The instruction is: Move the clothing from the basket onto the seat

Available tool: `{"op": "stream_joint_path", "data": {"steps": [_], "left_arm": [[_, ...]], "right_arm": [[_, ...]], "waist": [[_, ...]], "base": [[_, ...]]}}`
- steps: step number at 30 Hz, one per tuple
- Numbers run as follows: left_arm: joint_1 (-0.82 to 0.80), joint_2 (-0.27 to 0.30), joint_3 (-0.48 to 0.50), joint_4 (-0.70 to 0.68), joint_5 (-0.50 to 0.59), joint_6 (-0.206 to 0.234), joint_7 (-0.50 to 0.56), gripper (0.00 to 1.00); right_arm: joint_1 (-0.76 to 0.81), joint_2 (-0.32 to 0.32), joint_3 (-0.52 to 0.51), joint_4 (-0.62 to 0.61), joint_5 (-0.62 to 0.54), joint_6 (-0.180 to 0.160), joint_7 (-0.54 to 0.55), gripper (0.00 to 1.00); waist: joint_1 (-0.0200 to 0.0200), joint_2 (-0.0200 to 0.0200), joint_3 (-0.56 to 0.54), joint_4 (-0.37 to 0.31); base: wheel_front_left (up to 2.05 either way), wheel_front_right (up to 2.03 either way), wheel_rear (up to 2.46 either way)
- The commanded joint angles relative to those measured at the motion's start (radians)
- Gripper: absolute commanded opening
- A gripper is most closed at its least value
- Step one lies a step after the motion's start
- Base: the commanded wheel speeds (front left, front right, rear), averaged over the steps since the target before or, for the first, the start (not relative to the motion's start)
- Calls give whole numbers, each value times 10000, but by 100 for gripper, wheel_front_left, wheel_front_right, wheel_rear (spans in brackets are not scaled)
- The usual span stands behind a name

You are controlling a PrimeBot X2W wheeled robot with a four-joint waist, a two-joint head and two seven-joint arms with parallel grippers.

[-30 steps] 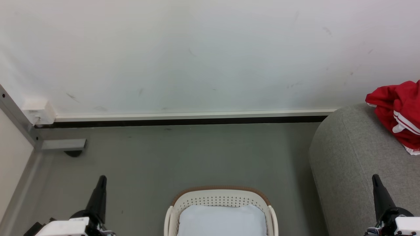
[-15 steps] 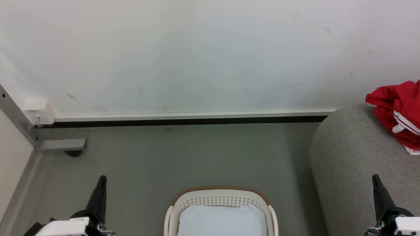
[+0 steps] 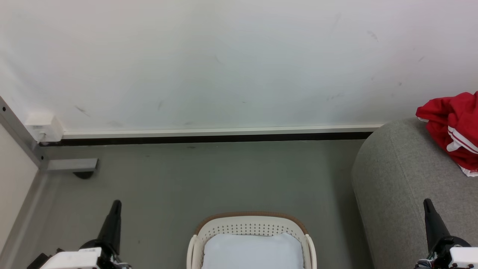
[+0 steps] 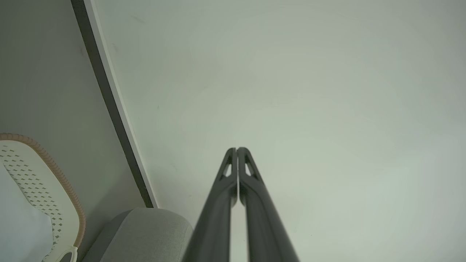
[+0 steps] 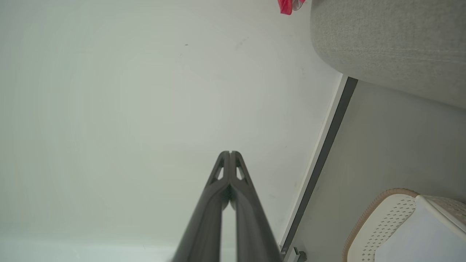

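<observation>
Grey fabric seat (image 3: 403, 179): right of the basket (image 3: 252, 223), rounded arm nearest it.
White plastic basket: pale pad (image 3: 253, 251) inside, no red visible in it.
Red clothing (image 3: 452, 123): crumpled heap on the seat, right of and beyond the basket.
Handling: soft, light, limp, will drape; pinch a raised fold on top, not a flat edge.
Left gripper (image 4: 237, 150): left of the basket, fingers pressed together, empty.
Right gripper (image 5: 229, 153): right of the basket, fingers together, empty.
Status: task looks done.
</observation>
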Motion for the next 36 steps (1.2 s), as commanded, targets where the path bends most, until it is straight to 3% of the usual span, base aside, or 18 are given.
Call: {"op": "stream_joint_path", "data": {"steps": [1, 36], "left_arm": [[-82, 16, 16, -38, -145, -11, 33, 0], [-82, 16, 15, -37, -145, -11, 33, 0]], "right_arm": [[-125, -72, -38, -57, 15, -21, 30, 0], [-125, -72, -38, -57, 15, -22, 29, 0]], "waist": [[0, 0, 0, 0], [0, 0, 0, 0]], "base": [[0, 0, 0], [0, 0, 0]]}}
